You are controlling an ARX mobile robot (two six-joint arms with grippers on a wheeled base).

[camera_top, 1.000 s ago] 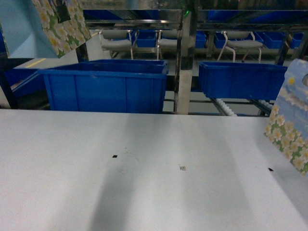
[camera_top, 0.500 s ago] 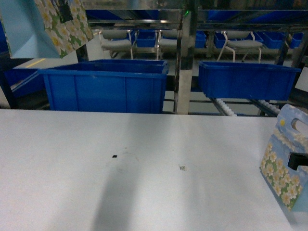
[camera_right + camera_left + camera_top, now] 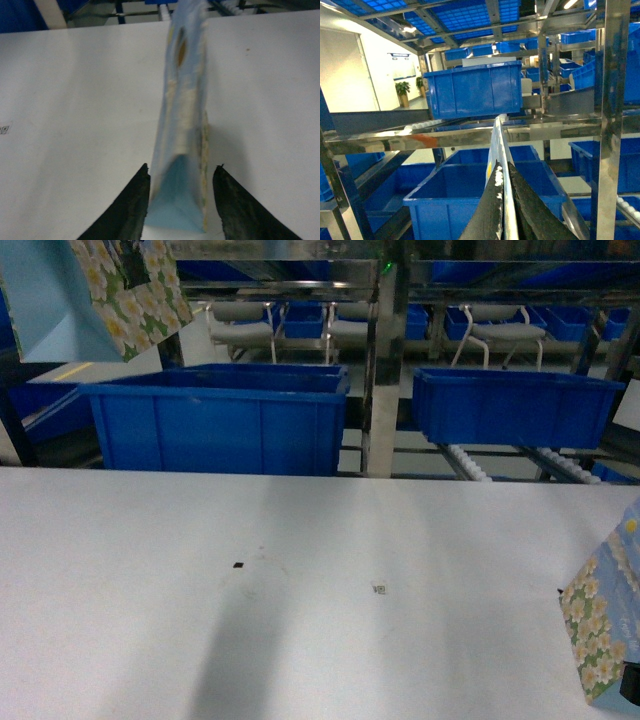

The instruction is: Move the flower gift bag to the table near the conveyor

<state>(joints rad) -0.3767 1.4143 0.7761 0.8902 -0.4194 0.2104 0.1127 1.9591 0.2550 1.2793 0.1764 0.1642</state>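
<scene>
One flower gift bag (image 3: 128, 288), blue with white daisies, hangs high at the far left over a blue bin. My left gripper (image 3: 503, 167) is shut on its thin top edge (image 3: 499, 145). A second flower gift bag (image 3: 605, 630) rests on the white table (image 3: 300, 590) at the right edge. In the right wrist view this bag (image 3: 182, 115) stands end-on between the fingers of my right gripper (image 3: 181, 172), which is open. The left finger is close against the bag and the right finger stands apart from it. The conveyor's steel rails and white rollers (image 3: 470, 462) run behind the table.
Two large blue bins (image 3: 220, 418) (image 3: 510, 405) sit on the racking just past the table's far edge. A steel upright (image 3: 380, 370) stands between them. More blue bins (image 3: 475, 92) and steel rails (image 3: 470, 136) fill the left wrist view. Chairs (image 3: 505, 335) stand far behind.
The right-hand bag came down from the air at the right edge and now rests lower on the table. My right gripper has let go of it. The left bag has hardly moved.
</scene>
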